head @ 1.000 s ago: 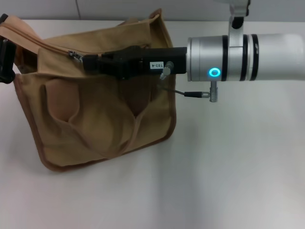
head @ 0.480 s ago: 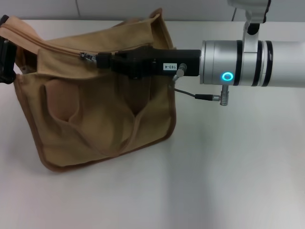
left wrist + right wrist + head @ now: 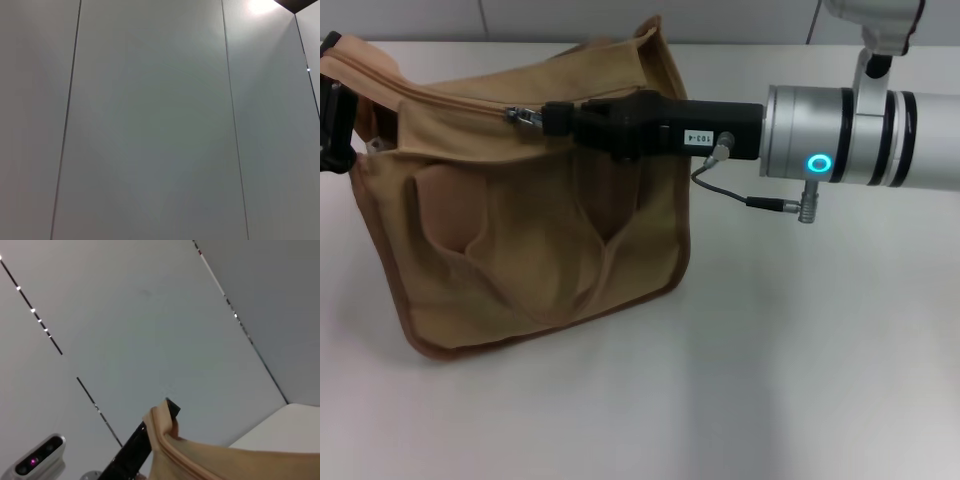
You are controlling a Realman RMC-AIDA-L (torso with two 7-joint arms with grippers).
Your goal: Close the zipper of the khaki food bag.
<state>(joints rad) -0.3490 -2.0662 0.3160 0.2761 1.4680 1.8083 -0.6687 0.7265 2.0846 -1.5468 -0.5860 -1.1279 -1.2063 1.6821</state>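
Now we pull the zipper [image 3: 470, 100] of the khaki food bag [image 3: 520, 210]: our right gripper [image 3: 538, 117] pinches its pull tab [image 3: 523, 116]; our left gripper [image 3: 332, 120] steadies the bag's left corner, jaws unclear. Next, pull rightward.

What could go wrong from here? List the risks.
The right gripper pinches only the small silver metal pull tab of the khaki-taped zipper, so it may slip off. The boxy tan canvas food bag sags and is held only at its far-left end by the left gripper; pulling could drag or bunch it.
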